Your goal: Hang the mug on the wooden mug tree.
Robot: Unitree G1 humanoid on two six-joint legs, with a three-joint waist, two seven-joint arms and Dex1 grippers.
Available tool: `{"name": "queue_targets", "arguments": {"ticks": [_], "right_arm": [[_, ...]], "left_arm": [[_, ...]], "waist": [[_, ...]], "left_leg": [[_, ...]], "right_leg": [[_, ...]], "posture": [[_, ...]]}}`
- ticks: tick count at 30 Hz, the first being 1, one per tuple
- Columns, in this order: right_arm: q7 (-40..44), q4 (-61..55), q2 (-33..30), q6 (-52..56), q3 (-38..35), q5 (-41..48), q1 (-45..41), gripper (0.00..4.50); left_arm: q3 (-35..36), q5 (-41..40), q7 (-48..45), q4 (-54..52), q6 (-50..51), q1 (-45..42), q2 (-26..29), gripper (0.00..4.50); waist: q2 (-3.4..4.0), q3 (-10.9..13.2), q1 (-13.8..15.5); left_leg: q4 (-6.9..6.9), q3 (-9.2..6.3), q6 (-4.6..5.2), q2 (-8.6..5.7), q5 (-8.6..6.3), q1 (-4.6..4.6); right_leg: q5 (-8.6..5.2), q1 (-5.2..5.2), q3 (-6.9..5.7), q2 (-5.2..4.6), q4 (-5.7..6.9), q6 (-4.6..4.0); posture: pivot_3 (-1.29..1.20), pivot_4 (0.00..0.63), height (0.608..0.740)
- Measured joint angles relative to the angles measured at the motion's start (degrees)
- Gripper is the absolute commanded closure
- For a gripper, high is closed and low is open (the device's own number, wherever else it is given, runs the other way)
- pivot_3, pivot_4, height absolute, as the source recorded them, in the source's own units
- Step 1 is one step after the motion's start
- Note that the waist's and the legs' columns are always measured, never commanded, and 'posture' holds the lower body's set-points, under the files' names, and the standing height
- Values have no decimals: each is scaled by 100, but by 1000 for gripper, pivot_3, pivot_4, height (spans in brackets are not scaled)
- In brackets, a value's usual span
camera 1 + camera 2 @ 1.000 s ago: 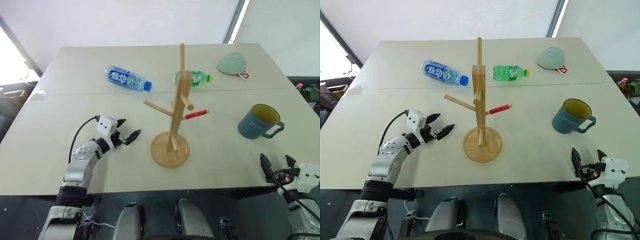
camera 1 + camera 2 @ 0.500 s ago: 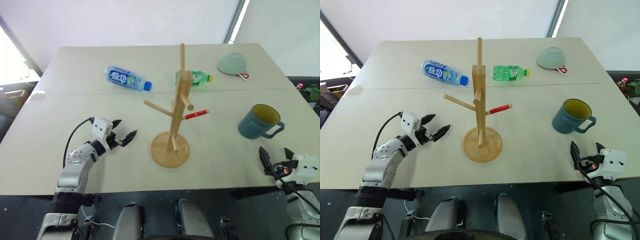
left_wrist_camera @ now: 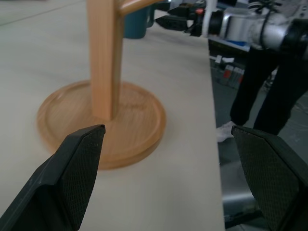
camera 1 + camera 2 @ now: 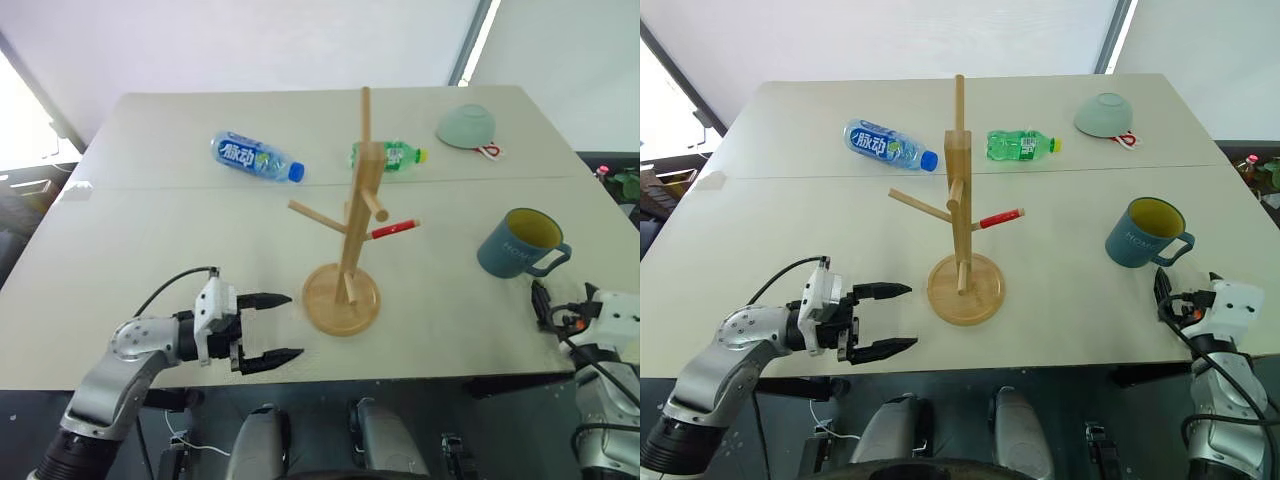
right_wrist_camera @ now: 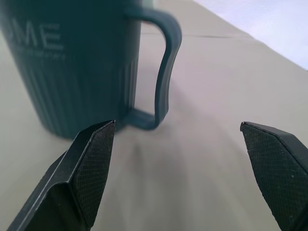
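1. Now your left gripper has pulled back from mid-counter to the near edge, left of the wooden mug tree. It now points right toward the disc base, fingers spread wide on nothing.
2. Meanwhile your right gripper has edged forward toward the mug. Its fingers stand fully apart, empty, and its wrist view looks straight at the loop handle.
3. Judge from that: the left arm is lining up with the tree's base and the right is lining up for the pickup. The mug is not yet touched.
4. The mug stands upright on the counter, right of the tree and well apart from it, handle toward the near right.
5. Mind the edges: both grippers sit at the near rim, and the mug stands close to the right edge, so a nudge could push it that way.
6. Between mug and tree the counter is bare, giving you open room to carry. The red-tipped peg points toward the mug.
7. Far off lie the blue bottle, the green bottle and the upturned bowl, out of your path.
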Motion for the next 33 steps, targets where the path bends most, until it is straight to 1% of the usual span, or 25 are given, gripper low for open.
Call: {"name": "queue_targets", "arguments": {"ticks": [7,19,27,28,29,31,32,33], "right_arm": [[-86,323,-120,21,2,-15,-376,214],[-195,820,-154,34,11,-64,-759,214],[-42,1308,-192,33,42,-31,-1184,214],[-4,1393,-192,33,41,0,-1245,762],[42,1466,-192,33,42,20,-1304,1018],[127,1552,-192,33,42,75,-1357,2114],[184,1591,-192,33,43,114,-1381,2505],[246,1614,-192,33,46,145,-1399,3111]], "left_arm": [[-166,-103,10,-388,159,-113,-9,0],[-264,-106,132,-543,193,-95,-15,0],[-264,-111,140,-559,188,-38,-15,0],[-264,-110,140,-559,186,-35,-15,0],[-264,-110,140,-559,182,-36,-16,0],[-264,-109,140,-559,179,-36,-18,0],[-264,-109,141,-559,174,-36,-21,0],[-264,-108,141,-559,168,-36,-23,0]], "waist": [[1,0,-3],[1,0,-15],[2,0,-22],[2,0,-21],[2,0,-21],[2,0,-21],[2,0,-19],[2,0,-15]], "left_leg": [[0,1,1,-1,1,0],[1,3,2,-2,1,4],[1,4,2,-3,1,8],[1,4,2,-3,1,8],[1,4,2,-3,1,8],[1,4,2,-3,1,8],[1,3,2,-3,1,8],[1,3,2,-3,1,8]], "right_leg": [[0,0,-4,28,0,1],[1,2,-2,36,2,2],[1,6,-1,40,3,3],[1,6,-1,40,3,3],[1,6,-1,41,3,3],[1,7,-1,41,4,3],[1,7,-1,41,4,3],[1,7,-1,41,4,3]], "posture": [[0,150,740],[0,150,740],[0,150,740],[0,150,740],[0,150,740],[0,150,740],[0,150,740],[0,150,740]]}}
